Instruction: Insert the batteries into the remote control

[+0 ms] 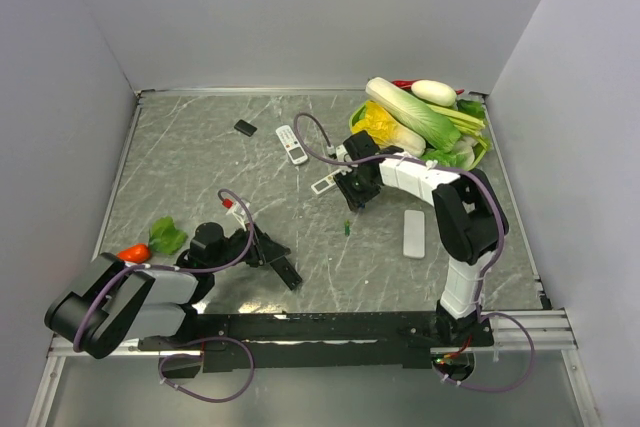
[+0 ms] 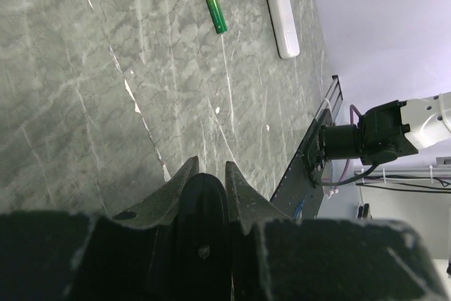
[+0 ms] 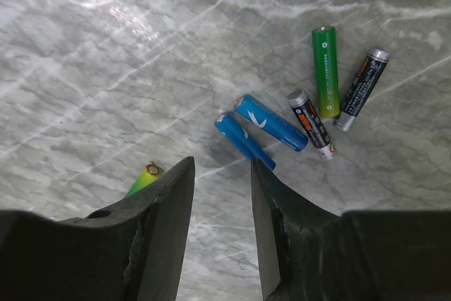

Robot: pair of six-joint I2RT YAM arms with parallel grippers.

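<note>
Blue, green and dark batteries [image 3: 271,123], print unreadable — right tool [image 3: 220,166] parted beside them, left tool [image 2: 210,167] nearly closed.

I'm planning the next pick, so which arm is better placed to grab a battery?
The right. The right gripper, open, hovers over the batteries, a blue battery just ahead of it. The left gripper sits well back from the lone green battery.

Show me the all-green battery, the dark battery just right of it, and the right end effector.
green battery [image 3: 325,72], right wrist view, mid-body.
dark battery [image 3: 361,89], right wrist view, mid-body.
right end effector [image 3: 222,167], right wrist view, midway between its fingertips.
</note>
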